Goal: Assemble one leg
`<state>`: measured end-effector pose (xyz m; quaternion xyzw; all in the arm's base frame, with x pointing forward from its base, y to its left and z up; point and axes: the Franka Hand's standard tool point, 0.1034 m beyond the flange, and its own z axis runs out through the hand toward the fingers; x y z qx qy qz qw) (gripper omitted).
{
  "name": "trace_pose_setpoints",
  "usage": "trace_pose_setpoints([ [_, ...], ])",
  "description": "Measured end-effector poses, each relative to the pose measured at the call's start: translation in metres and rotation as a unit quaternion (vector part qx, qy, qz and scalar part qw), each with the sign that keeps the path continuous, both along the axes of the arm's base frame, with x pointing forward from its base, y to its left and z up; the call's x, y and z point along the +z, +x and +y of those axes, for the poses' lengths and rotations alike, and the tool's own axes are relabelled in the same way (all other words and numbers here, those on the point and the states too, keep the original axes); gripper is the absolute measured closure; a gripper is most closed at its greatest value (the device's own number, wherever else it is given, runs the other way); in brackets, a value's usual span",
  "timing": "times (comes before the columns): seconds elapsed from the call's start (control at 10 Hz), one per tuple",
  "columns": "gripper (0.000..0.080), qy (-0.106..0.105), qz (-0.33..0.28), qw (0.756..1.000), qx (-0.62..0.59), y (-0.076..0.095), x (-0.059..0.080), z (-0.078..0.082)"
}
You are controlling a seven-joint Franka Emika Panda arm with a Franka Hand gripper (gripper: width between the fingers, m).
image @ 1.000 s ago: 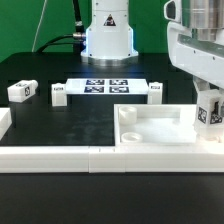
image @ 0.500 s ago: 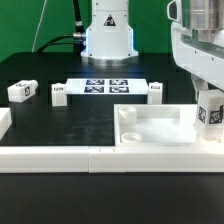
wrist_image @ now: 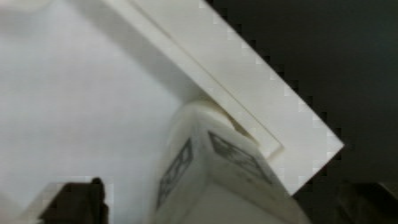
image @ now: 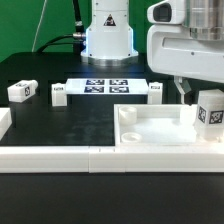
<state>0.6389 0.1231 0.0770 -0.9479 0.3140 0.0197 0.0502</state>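
Note:
A stubby white leg (image: 210,111) with a black-and-white tag stands upright on the right corner of the large white square tray (image: 150,128). My gripper (image: 200,92) hangs just above and around it, jaws apart. One dark finger (image: 183,90) shows beside the leg, and the other is out of the exterior view's right edge. In the wrist view the leg (wrist_image: 222,170) stands between my gripper (wrist_image: 214,205) fingers, with a gap to the finger (wrist_image: 71,203). The tray rim (wrist_image: 231,70) runs past the leg.
Three more white legs lie on the black table: two at the exterior view's left (image: 22,91) (image: 58,95) and one by the marker board's right end (image: 155,91). The marker board (image: 105,87) lies at the back. A white rail (image: 60,157) runs along the front.
The gripper has opened, and its jaws have come off the leg. The leg stays standing on the tray corner.

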Motion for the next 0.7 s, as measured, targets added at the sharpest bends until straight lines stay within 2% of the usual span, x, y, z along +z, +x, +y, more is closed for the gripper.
trace_pose_setpoints([
  [0.3,0.0151,-0.014,-0.016,0.989,0.144,0.0018,0.0020,0.0016],
  [0.7,0.0151,-0.035,-0.035,0.953,0.298,0.0034,0.0018,0.0024],
])
